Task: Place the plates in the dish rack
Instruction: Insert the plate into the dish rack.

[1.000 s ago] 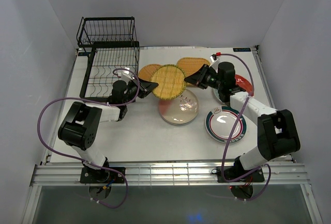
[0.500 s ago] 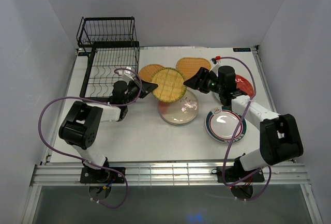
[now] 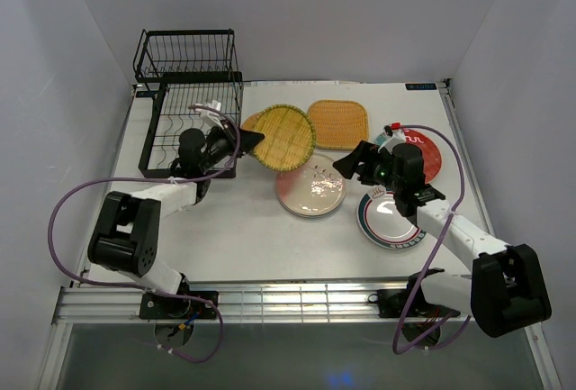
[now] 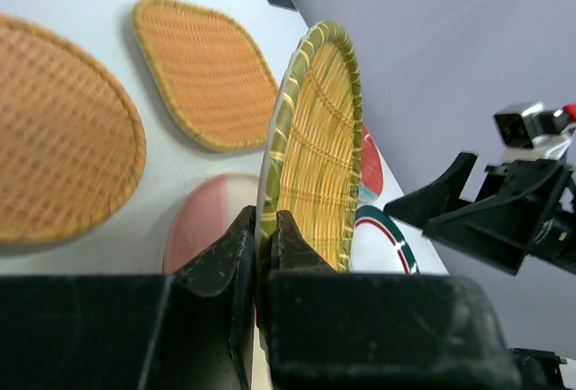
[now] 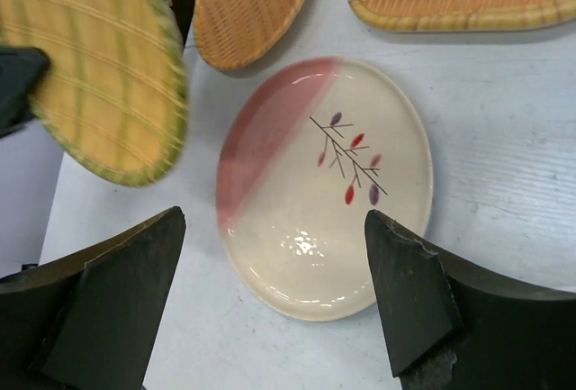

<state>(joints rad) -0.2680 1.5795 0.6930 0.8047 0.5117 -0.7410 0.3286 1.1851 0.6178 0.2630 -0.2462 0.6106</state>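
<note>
White walls close in a pale desk (image 3: 243,237), with the black wire dish rack (image 3: 184,129) at its far left corner. The left gripper (image 4: 265,237) is clamped tight on the rim of a green-rimmed woven plate (image 3: 283,138), holding it up at a tilt, clear of the desk and just right of the rack's lower tray. The right gripper (image 5: 274,273) stands wide open with nothing in it, poised above the pink-and-white plate (image 3: 310,187), which lies flat mid-desk.

Also flat on the desk are a round orange woven plate (image 4: 54,138), a rounded-square woven plate (image 3: 338,123), a red plate (image 3: 432,154) beside the right arm and a white plate with green rim rings (image 3: 389,221). No plate shows in the rack.

The step in hand looks like carrying the first plate to the rack. Next, the left arm probably needs to swing the plate left over the wavy slot wires, turn it upright and in line with a slot, then lower it in before letting go. A tilted plate could catch on the wires.
</note>
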